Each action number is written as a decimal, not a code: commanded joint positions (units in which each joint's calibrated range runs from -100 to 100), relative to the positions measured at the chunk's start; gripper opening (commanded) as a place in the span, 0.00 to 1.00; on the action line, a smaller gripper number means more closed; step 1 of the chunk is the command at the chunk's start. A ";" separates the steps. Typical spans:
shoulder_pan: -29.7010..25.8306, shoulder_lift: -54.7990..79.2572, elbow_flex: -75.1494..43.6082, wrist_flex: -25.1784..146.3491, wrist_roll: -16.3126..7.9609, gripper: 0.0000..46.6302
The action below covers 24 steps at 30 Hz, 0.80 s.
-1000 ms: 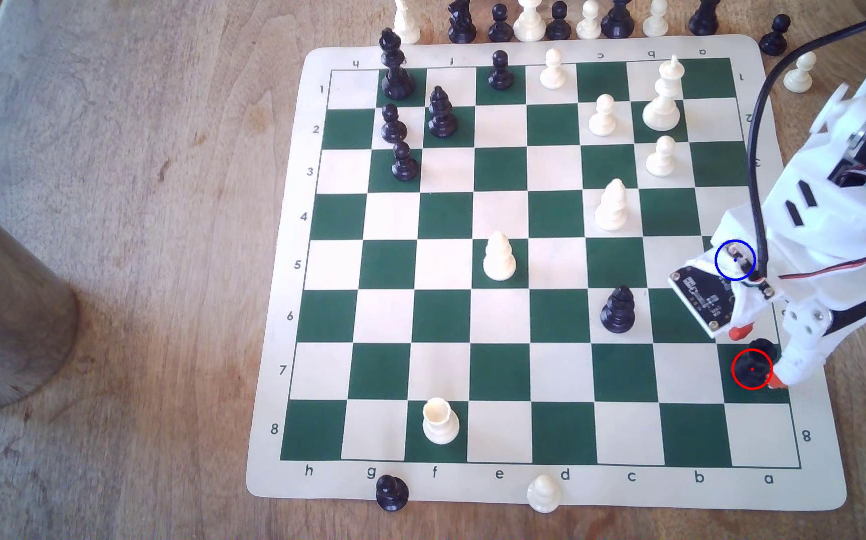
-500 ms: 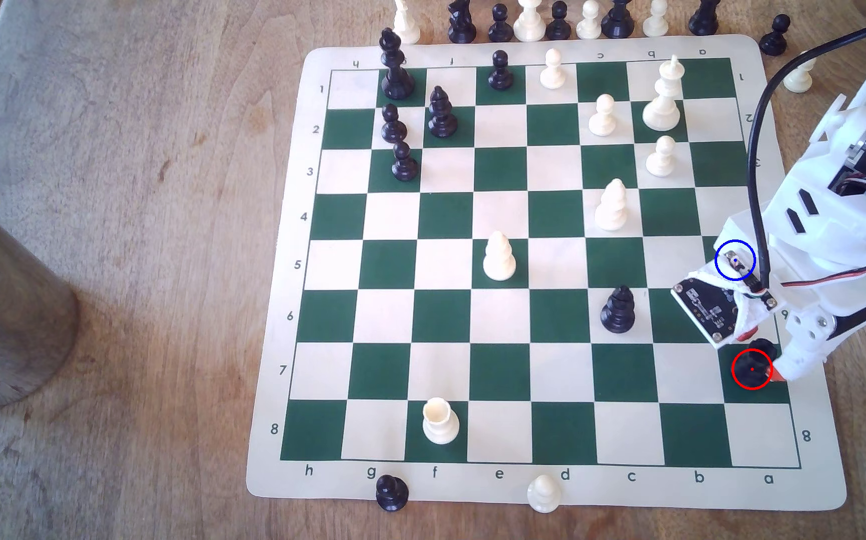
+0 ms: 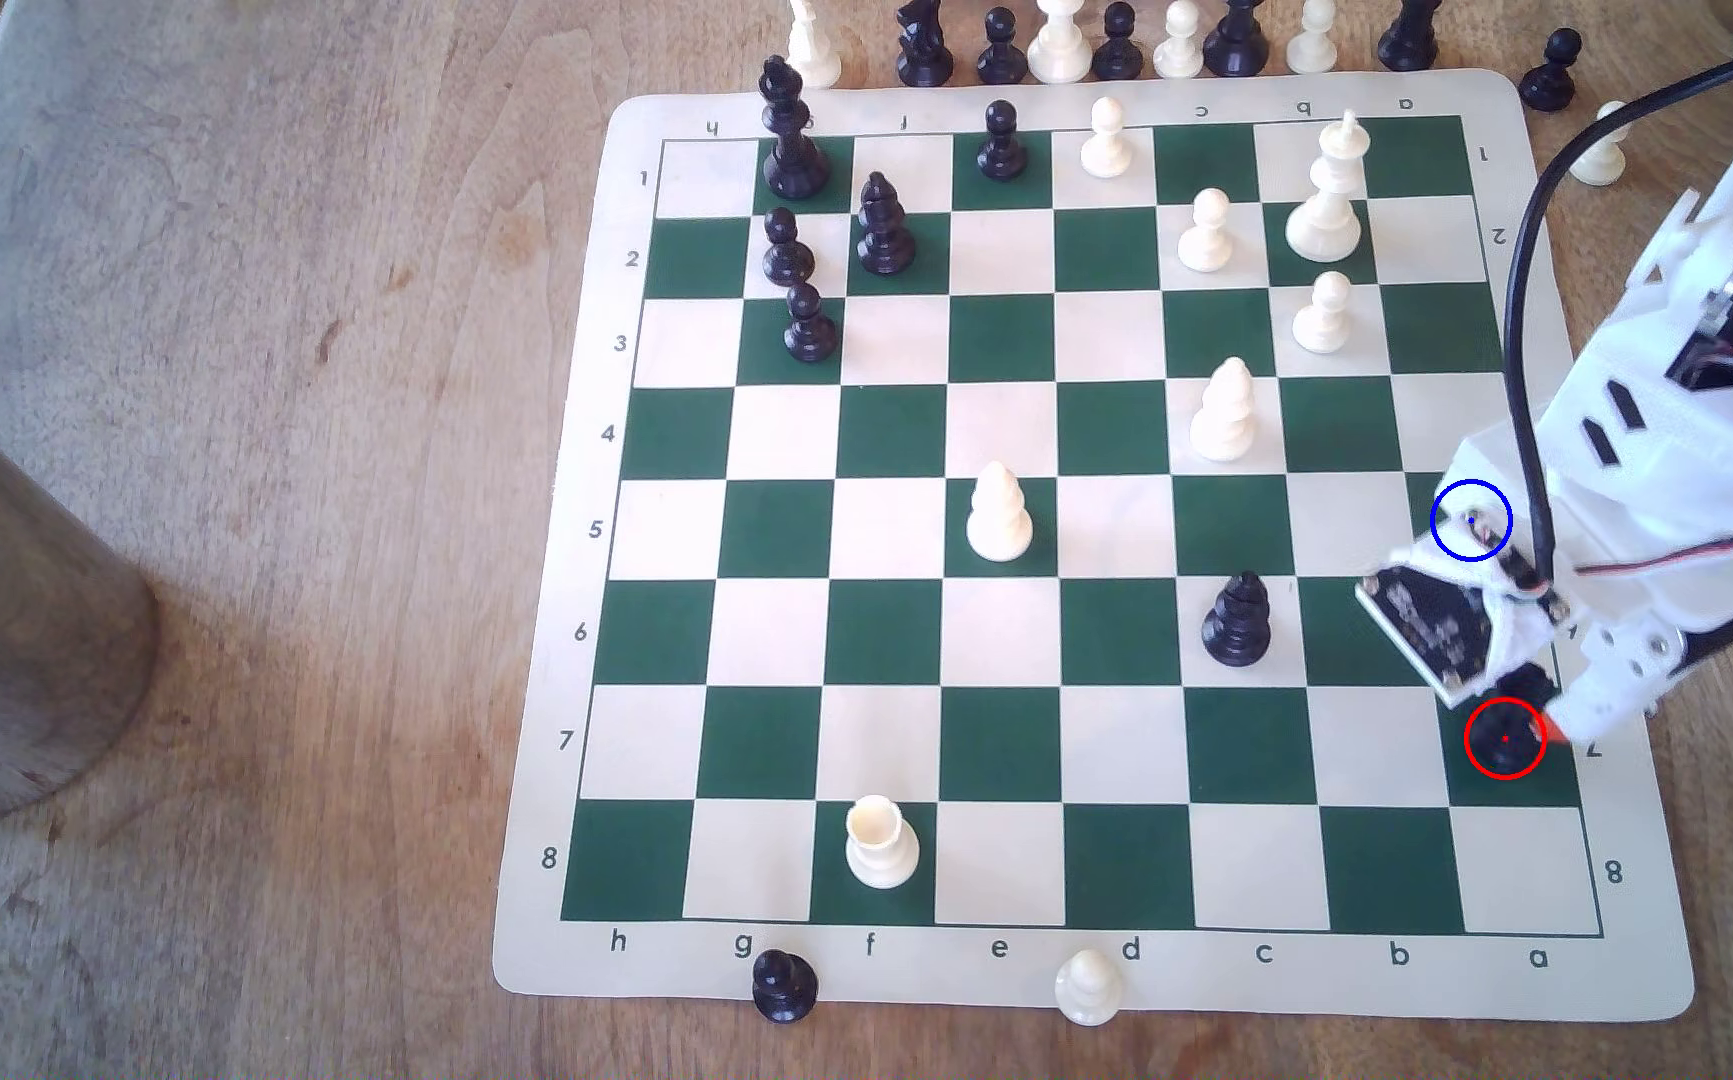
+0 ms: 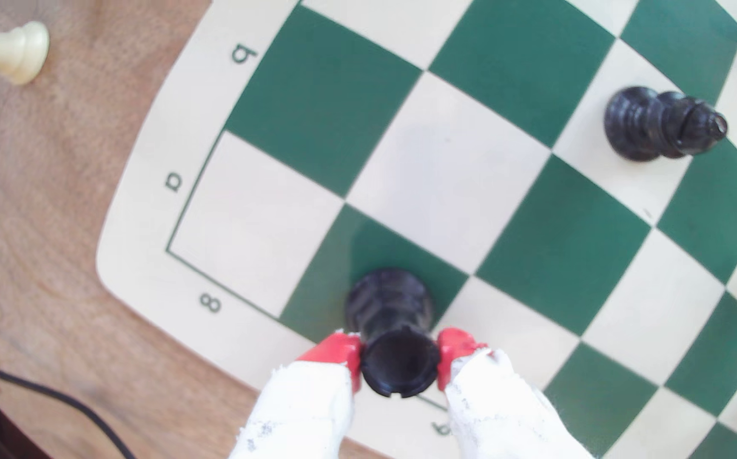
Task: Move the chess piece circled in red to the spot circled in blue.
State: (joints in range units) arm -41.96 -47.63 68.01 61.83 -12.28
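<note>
The chess piece, a squat black rook (image 3: 1501,743) (image 4: 388,300), stands on the red-ringed green square in the a column at the exterior view's right edge. My gripper (image 3: 1522,717) (image 4: 400,358) is shut on it. The red fingertips (image 4: 344,353) press both sides of its notched top. The spot (image 3: 1421,496) is two squares up the same column. Its blue ring is drawn over my white wrist, which covers nearly all of that green square.
A black bishop (image 3: 1236,623) (image 4: 662,123) stands two columns to the exterior view's left of the rook. A white rook (image 4: 4,50) sits on the wood off the mat's corner. My black cable (image 3: 1516,343) arcs over the a column. White pawns (image 3: 1324,312) stand farther up the board.
The wrist has shifted slightly sideways. The two red fingertips, apart a second ago, have come together on the rook's sides.
</note>
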 commanded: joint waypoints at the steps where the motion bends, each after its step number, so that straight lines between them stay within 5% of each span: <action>1: 0.86 -5.76 -7.63 4.51 0.29 0.11; 21: 11.03 -29.11 -1.19 23.43 3.22 0.10; 24: 14.86 -29.19 0.17 22.93 5.08 0.10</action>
State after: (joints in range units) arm -30.83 -76.20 68.19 85.02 -8.86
